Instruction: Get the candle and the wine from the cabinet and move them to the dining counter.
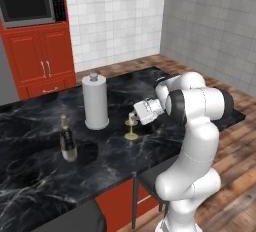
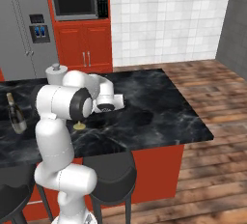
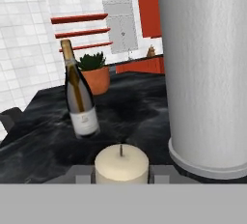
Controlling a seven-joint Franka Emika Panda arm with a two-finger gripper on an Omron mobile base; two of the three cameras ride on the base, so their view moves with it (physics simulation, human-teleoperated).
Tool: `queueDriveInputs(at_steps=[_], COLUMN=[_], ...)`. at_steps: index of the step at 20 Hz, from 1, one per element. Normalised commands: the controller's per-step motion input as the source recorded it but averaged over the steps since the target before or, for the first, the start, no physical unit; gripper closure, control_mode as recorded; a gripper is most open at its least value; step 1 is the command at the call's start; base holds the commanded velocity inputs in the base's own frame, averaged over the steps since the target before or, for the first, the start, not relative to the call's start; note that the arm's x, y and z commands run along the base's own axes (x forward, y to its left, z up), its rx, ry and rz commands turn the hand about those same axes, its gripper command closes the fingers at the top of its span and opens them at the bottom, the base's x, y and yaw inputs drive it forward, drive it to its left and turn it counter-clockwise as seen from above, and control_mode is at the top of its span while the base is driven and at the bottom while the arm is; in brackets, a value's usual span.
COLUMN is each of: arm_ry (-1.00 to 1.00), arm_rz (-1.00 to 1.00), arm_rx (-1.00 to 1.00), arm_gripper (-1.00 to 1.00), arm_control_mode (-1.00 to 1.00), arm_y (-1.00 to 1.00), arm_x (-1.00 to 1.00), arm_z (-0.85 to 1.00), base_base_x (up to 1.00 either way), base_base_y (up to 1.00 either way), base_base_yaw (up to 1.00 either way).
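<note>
A white-tiled kitchen with a wood floor is seen, and across it runs the dining counter point(image 1: 165, 141), a black marble bench with white veining on a red panelled base, with dark round stools point(image 2: 108, 177) tucked under its near edge. The tool point(image 1: 134, 118) is held low over the bench, level with the candle point(image 1: 131, 127), whose brass candlestick stands upright with its round foot on the marble. In the hand view the cream candle stub point(image 3: 121, 164) is seen between the two fingertips point(image 3: 82, 175), but whether it is gripped or merely framed cannot be told.

Just beside the candle, a tall white paper-towel roll point(image 1: 95, 101) on a grey base stands upright. Farther along the bench, well apart from the candle, the wine point(image 1: 67, 140) stands upright, a dark bottle with a gold-foil neck and pale label. Beyond the bottle, in the hand view, a potted plant point(image 3: 93, 73) in a terracotta pot is seen at the far end of the bench.

Against the back wall, a microwave point(image 1: 33, 2) is set above a red double-door cabinet point(image 1: 42, 61), and a steel refrigerator point(image 2: 24, 30) stands beside it.
</note>
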Motion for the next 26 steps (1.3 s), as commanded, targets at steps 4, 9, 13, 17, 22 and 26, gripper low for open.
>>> queueDriveInputs(at_steps=[4,9,13,17,22,26], arm_ry=[0.0,0.0,0.0,0.0,0.0,0.0], arm_rz=[0.0,0.0,0.0,0.0,0.0,-0.05], arm_rx=[0.0,0.0,0.0,0.0,-0.01,-0.04], arm_gripper=[-1.0,-1.0,-1.0,-1.0,-1.0,-1.0], arm_control_mode=[-1.0,-1.0,-1.0,-1.0,-1.0,-1.0], arm_y=[0.0,0.0,0.0,0.0,0.0,0.0], arm_x=[0.0,0.06,0.0,-0.01,-0.16,-0.4], arm_z=[0.0,0.0,0.28,0.61,0.7,0.71], base_base_x=[0.0,0.0,0.0,0.0,0.0,0.0], base_base_y=[0.0,0.0,0.0,0.0,0.0,0.0], base_base_yaw=[0.0,0.0,0.0,0.0,0.0,0.0])
